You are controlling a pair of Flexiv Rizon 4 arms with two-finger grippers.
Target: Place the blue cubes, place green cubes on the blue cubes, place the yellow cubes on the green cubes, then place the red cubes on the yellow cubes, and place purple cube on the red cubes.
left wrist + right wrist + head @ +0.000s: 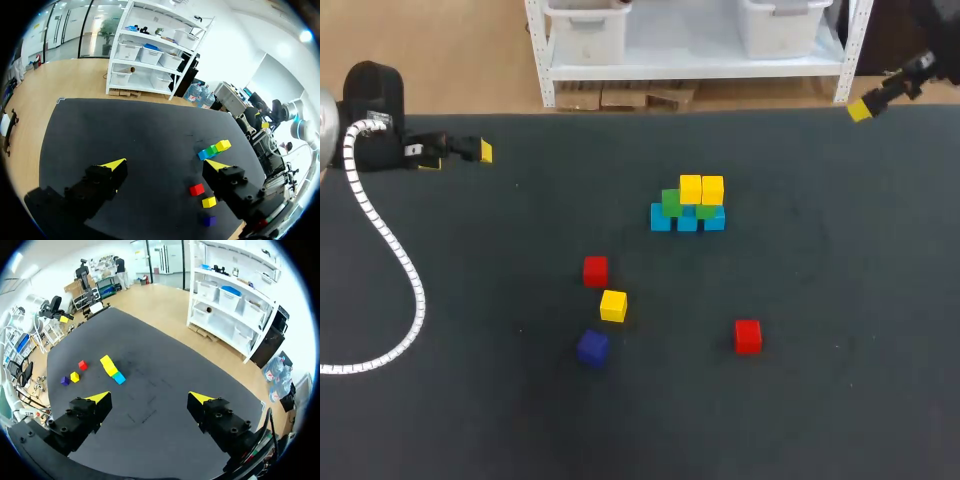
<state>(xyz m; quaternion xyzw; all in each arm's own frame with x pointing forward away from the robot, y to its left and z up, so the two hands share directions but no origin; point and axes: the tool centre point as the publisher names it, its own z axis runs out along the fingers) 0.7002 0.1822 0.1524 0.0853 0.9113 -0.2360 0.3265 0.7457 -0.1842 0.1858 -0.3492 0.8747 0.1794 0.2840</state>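
- Head view: the table (840,300) was covered in dark cloth. The stack (688,205) stood past its middle, toward the far side.
- The stack had three blue cubes (687,220) in a row, with small gaps between them. Two green cubes (671,201) sat on them, and two yellow cubes (701,188) sat side by side on top.
- Four cubes lay loose on the near side of the stack. The left red cube (595,270) was to the near left of the stack. The loose yellow cube (613,305) was just beside it, on its near side.
- The purple cube (592,346) lay nearer again, close to the loose yellow one. The right red cube (748,336) sat well apart from them, to the right.
- The left arm (375,120) was at the far left edge, with a white cable (395,260) trailing over the cloth. The right arm (910,72) was at the far right corner. Both were well away from every cube.
- Left wrist view: the left gripper (165,164) had its fingers spread wide and held nothing.
- In that view the stack (214,149) was ahead of the gripper, just past one fingertip. One red cube (197,189), the loose yellow cube (209,202) and the purple cube (209,220) lay low beside that same finger.
- Right wrist view: the right gripper (149,398) was also spread wide and empty, high over the cloth.
- In that view the stack (111,369) lay ahead of the gripper. A red cube (82,365), the loose yellow cube (74,376) and the purple cube (65,381) were to the left of it.
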